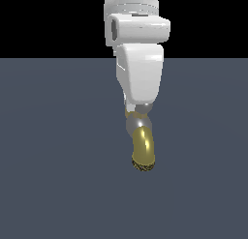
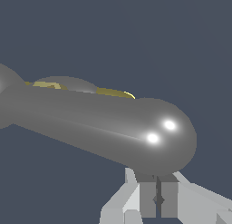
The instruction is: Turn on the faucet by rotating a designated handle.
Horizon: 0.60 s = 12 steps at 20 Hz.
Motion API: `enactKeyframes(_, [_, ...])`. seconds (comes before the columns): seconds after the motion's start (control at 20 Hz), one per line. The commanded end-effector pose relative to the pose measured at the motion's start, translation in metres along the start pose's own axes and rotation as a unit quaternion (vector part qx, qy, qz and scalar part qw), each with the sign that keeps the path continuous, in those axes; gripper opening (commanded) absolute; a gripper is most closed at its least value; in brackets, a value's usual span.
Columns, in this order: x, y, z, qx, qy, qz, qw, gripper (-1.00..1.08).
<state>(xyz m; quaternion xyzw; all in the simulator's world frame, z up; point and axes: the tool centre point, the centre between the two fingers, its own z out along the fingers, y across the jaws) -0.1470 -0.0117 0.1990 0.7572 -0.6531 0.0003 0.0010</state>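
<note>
My tool (image 2: 158, 196) is sitting closed, fingers pressed together, just beside the handle (image 2: 104, 125) atop the faucet (image 1: 144, 146).

In your exterior view the arm (image 1: 138, 64) hides most of the handle (image 1: 143, 109) and the gripper; the wrist view crops the handle's hub (left edge).

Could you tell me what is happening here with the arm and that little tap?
The white robot arm has its claw down at the top of a small tap with a curved brass-gold spout. In the wrist view, the claw's fingers appear closed together, right against the rounded end of the slim silver-grey crossbar handle. Whether they touch it, and whether it has turned, cannot be told.
</note>
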Motion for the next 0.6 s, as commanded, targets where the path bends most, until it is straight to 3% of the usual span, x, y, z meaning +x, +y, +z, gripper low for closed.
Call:
enactKeyframes(0.0, [0.027,0.005,0.000,0.001,-0.001,0.017,0.9999,-1.00])
enactKeyframes(0.55, [0.083,0.015,0.000,0.001,-0.001,0.022,0.9998,-1.00])
